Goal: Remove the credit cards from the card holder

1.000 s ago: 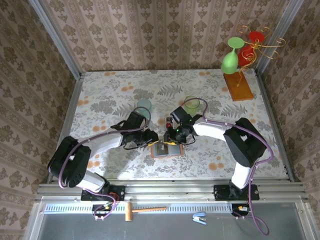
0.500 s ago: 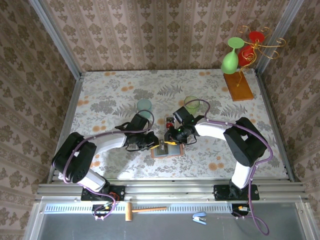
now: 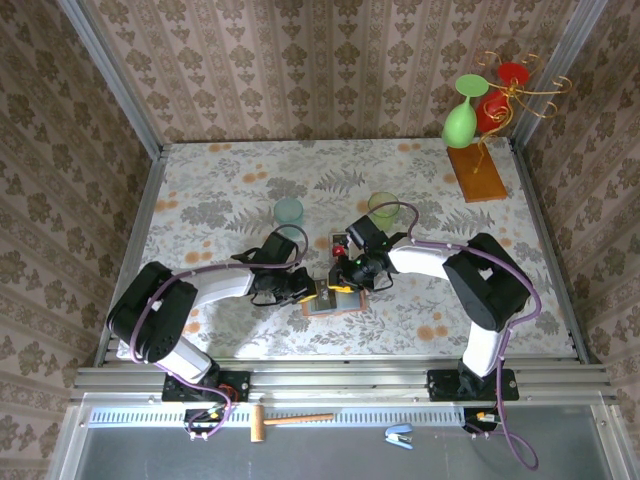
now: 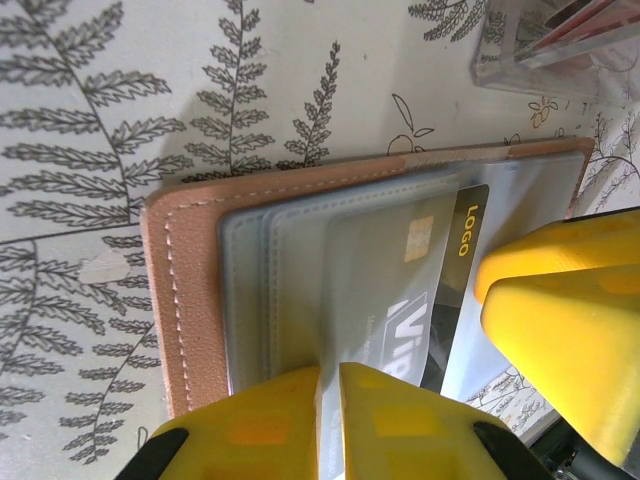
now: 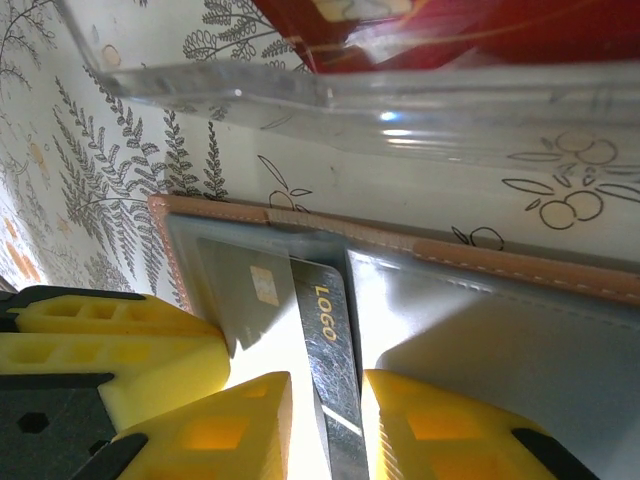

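Observation:
The tan card holder [image 3: 333, 303] lies open on the table, its grey-blue pockets [image 4: 250, 290] facing up. A dark credit card marked LOGO [image 4: 472, 225] sticks partway out of a pocket. My left gripper [image 4: 330, 372] is shut on the thin edge of a pocket sheet at the holder's left side [image 3: 312, 290]. My right gripper [image 5: 327, 378] stands over the holder [image 3: 345, 278], jaws a little apart, with the card's bare strip [image 5: 325, 320] between them. Red credit cards [image 5: 450, 25] lie in a clear tray [image 5: 400, 95] just beyond.
Two pale green cups [image 3: 289, 211] [image 3: 383, 208] stand behind the arms. A glass stand on an orange-brown wooden base [image 3: 476, 175] occupies the back right corner. The right fingers [image 4: 560, 330] crowd the holder's right half.
My left gripper has come down to the holder's left edge and closed on the pocket sheet. The right gripper has stayed in place over the card.

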`<action>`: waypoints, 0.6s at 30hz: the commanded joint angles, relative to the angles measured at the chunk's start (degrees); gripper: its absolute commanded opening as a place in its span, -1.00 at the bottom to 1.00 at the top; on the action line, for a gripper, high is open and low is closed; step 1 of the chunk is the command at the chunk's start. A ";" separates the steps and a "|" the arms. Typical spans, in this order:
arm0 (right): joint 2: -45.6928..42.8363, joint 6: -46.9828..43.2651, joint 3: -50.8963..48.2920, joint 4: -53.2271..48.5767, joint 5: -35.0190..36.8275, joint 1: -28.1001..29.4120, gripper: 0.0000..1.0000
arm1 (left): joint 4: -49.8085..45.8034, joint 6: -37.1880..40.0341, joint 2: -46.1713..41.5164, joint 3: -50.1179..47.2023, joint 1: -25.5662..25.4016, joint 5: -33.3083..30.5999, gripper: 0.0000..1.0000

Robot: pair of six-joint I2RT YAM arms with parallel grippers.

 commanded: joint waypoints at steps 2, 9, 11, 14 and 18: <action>1.79 0.47 -1.01 1.00 -2.64 -0.35 -0.51 | -0.40 0.66 0.74 -1.26 0.25 0.02 -0.73; 1.87 1.11 -1.89 2.83 -4.10 -0.35 -0.52 | 0.08 0.54 1.30 -1.58 0.18 0.11 -0.73; 1.78 1.47 -2.26 3.75 -4.70 -0.35 -0.52 | 0.17 0.54 1.64 -1.63 0.19 0.19 -0.73; 1.73 1.66 -2.46 4.08 -4.93 -0.39 -0.52 | 0.69 0.28 1.77 -1.87 0.18 0.28 -0.73; 2.08 1.57 -2.72 3.63 -4.73 -0.44 -0.52 | 0.70 0.27 1.67 -1.90 0.25 0.24 -0.74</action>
